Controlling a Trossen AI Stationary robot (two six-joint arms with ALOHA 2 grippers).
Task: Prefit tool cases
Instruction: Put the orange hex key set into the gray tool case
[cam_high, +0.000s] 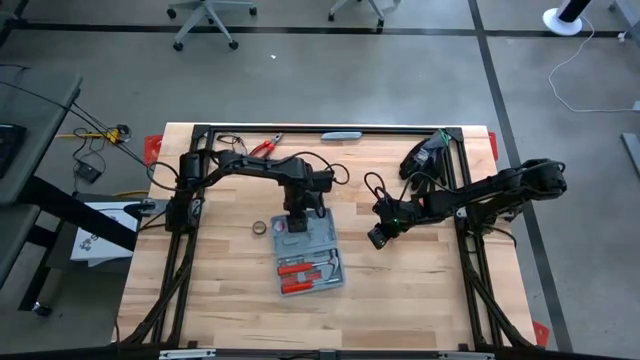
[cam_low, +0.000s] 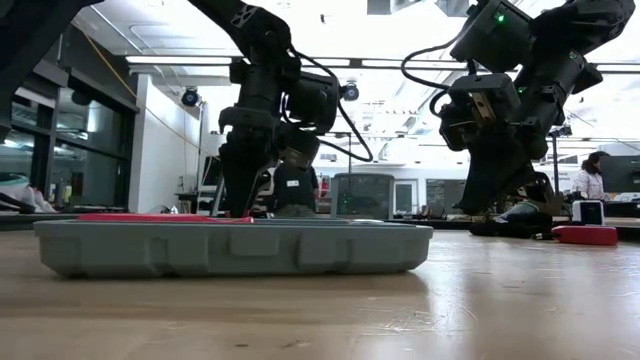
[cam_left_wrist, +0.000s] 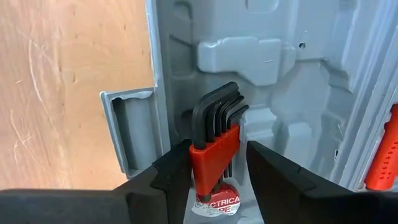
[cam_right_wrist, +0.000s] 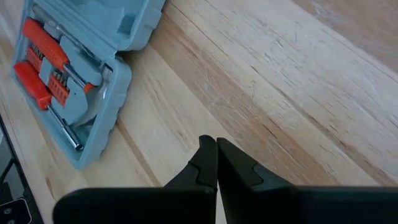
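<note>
Tool case (cam_high: 308, 258) is seen lying open and flat near the tabletop's centre, a bit toward the near edge. In its nearer half red-handled tools (cam_high: 300, 270) are already seated in their slots; same tools (cam_right_wrist: 43, 62) show in the right wrist view.

At the case's far half the left gripper (cam_left_wrist: 216, 171) is held low over the moulded grey tray, fingers parted around a hex key set (cam_left_wrist: 214, 140) in a red holder, keys upright betw. the pads. Set is judged not yet pressed home in its slot, though contact w/ the tray can't be told.

Just beside the case's far-left corner a small tape roll (cam_high: 260, 228) is left loose. Further back, by the far edge, red-handled pliers (cam_high: 265, 147) are still unplaced.

Right gripper (cam_right_wrist: 216, 155) is parked above bare wood to the right of the case, fingers fully closed, nothing held.

Progress: approx. halfway; hex set, tape and pliers remain, then lid closure.
</note>
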